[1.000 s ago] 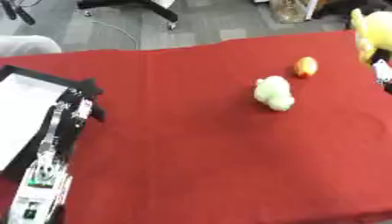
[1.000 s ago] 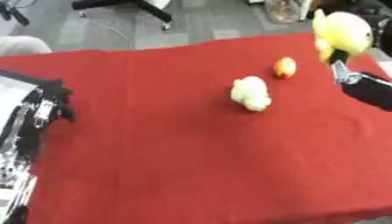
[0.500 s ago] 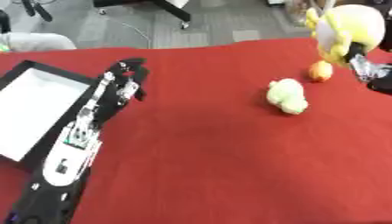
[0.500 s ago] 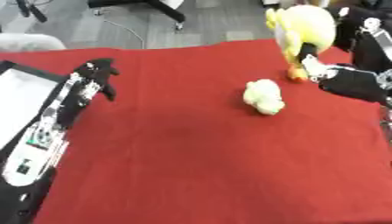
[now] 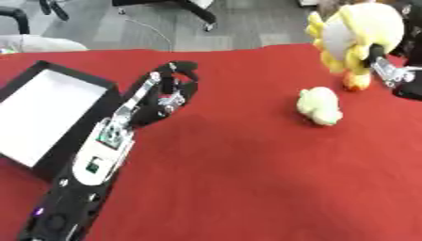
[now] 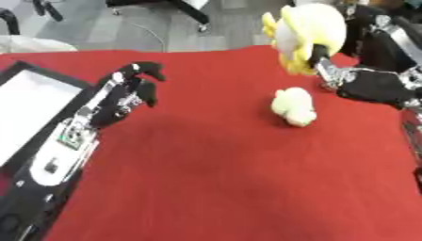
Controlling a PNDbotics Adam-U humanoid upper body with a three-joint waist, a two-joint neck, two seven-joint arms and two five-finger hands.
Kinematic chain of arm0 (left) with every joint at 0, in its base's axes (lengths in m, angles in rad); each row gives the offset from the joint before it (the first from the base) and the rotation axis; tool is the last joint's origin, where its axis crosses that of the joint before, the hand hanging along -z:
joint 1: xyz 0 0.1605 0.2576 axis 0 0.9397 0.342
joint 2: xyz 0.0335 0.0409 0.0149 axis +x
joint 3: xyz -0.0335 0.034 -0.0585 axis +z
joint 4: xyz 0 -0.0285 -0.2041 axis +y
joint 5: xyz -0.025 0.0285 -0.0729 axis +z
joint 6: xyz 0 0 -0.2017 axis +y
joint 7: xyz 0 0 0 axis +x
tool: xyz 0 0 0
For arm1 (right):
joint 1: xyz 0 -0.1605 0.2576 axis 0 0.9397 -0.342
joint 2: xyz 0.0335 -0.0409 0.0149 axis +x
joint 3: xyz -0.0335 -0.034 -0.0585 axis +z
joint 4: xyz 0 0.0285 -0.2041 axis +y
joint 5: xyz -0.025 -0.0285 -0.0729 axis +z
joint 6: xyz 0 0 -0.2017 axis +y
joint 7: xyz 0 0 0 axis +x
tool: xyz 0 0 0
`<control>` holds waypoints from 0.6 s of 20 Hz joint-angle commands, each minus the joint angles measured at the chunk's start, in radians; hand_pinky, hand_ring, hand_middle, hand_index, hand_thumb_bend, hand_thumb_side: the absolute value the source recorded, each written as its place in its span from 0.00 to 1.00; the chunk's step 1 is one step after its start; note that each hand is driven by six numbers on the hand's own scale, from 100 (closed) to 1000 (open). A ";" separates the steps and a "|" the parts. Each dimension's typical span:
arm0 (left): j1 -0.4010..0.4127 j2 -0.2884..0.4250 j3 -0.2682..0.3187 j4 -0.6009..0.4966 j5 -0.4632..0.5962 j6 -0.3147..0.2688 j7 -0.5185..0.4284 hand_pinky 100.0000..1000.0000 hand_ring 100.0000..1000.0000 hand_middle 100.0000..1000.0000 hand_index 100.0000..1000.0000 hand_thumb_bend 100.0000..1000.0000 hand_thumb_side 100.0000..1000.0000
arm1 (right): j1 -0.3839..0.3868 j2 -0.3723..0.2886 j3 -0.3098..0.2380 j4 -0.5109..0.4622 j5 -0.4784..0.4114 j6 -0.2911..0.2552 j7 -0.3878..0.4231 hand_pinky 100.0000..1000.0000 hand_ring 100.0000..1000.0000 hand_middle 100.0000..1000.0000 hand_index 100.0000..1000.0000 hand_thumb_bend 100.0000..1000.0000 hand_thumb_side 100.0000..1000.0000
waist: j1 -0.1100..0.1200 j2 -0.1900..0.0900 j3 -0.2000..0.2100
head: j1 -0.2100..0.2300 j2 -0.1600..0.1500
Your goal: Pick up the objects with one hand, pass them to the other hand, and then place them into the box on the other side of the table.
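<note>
Left eye view:
- Red cloth point(image 5: 231, 188) covers the table.
- Box point(image 5: 37, 113) sits at the left edge: black walls, white inside, nothing visible in it.
- Left hand point(image 5: 165, 92) is over the cloth just right of the box, arm coming in from the lower left. Fingers are bent at the tips and curl round nothing.
- Yellow plush toy point(image 5: 354, 35) is up off the cloth at top right. It has a pale round body and a yellow frill on its left side.
- Only a finger and part of the right hand show at the right edge here, with one finger lying across the toy.
- A small orange-yellow object point(image 5: 356, 81) lies on the cloth right below the held toy, partly hidden by it. Can't make out what it is.
- Pale green soft toy point(image 5: 320, 105) lies on the cloth, centre-right, below and left of the held toy and well apart from the left hand.

Right eye view:
- Right hand point(image 6: 375, 84) shows better: black palm at the right edge, finger reaching up across the yellow plush toy, holding it in the air.
- Left hand and right hand are well apart, with bare cloth between them.
- Pale green toy sits just below the held toy, untouched by either hand.
- Floor beyond the far table edge shows a chair base point(image 6: 185, 12).
</note>
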 commanded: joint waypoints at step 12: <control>-0.089 -0.042 -0.098 -0.069 -0.047 -0.088 -0.045 0.40 0.39 0.64 0.83 0.44 0.68 | -0.065 0.013 0.045 0.184 -0.061 0.147 0.066 0.66 0.57 0.31 0.21 0.00 0.00 | -0.020 -0.018 0.034 | -0.018 -0.002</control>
